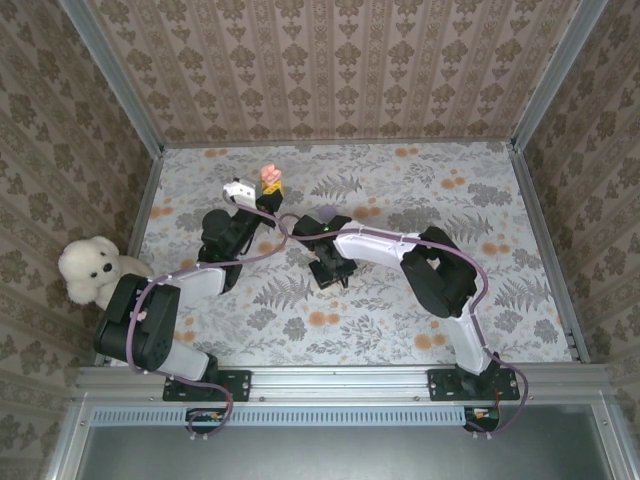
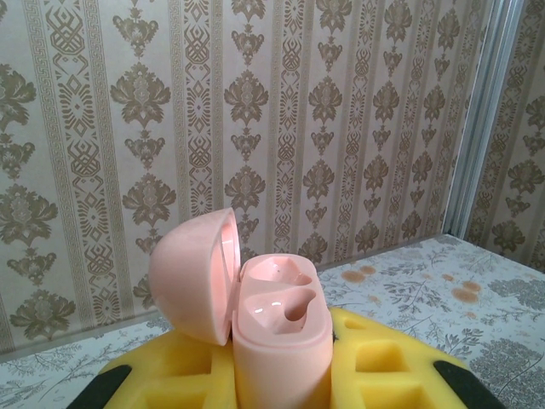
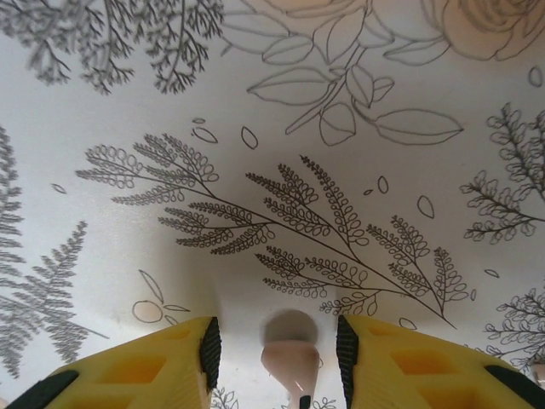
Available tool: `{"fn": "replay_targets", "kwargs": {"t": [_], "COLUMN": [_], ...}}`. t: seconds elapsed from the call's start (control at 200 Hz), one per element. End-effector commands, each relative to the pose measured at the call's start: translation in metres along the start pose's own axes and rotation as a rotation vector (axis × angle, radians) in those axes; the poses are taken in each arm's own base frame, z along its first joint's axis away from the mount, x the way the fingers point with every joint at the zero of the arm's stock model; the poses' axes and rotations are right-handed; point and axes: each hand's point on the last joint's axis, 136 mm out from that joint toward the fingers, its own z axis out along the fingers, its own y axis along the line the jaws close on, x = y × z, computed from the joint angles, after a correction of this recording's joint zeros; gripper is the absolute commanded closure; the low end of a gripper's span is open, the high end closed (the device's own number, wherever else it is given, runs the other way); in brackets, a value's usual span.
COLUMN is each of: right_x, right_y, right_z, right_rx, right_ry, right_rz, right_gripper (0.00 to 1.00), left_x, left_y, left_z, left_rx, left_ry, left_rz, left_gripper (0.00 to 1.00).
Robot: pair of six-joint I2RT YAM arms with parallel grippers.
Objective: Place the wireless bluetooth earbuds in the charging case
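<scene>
Left gripper (image 2: 277, 375) of mine is clamped on the base of the pink charging case (image 2: 277, 332), holding it upright with the lid (image 2: 192, 273) swung open and both sockets (image 2: 285, 311) empty. My right gripper (image 3: 274, 356) is down at the fern-patterned table (image 3: 128, 213), yellow fingers apart on either side of one earbud (image 3: 289, 362), a gap on each side, nothing gripped. By my reckoning the job is at an early stage: no earbud lifted, none seated.

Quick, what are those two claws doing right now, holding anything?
Left gripper: closed on the pink charging case, lid open.
Right gripper: open, with a pink earbud between its fingers, not gripped.
</scene>
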Motion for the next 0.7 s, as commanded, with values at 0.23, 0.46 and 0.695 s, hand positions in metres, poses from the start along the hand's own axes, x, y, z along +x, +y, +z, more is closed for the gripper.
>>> {"fn": "replay_targets", "kwargs": {"t": [0.23, 0.46, 0.695], "right_x": [0.0099, 0.0114, 0.0128], "right_y": [-0.0079, -0.0057, 0.0001], "right_z": [0.0023, 0.0054, 0.0039], "right_rx": [0.069, 0.058, 0.022], "right_ry": [0.055, 0.064, 0.067], "right_rz": [-0.024, -0.025, -0.021], "right_gripper": [0.59, 0.64, 0.65], "left_x": [-0.0127, -0.0141, -0.0155], "left_y": [-0.0019, -0.0021, -0.002], "left_z": [-0.0037, -0.0029, -0.0014], "left_rx": [0.003, 0.004, 0.004], "left_ry": [-0.034, -0.036, -0.038], "left_rz": [0.015, 0.018, 0.02], "left_gripper": [1.0, 1.0, 1.0]}}
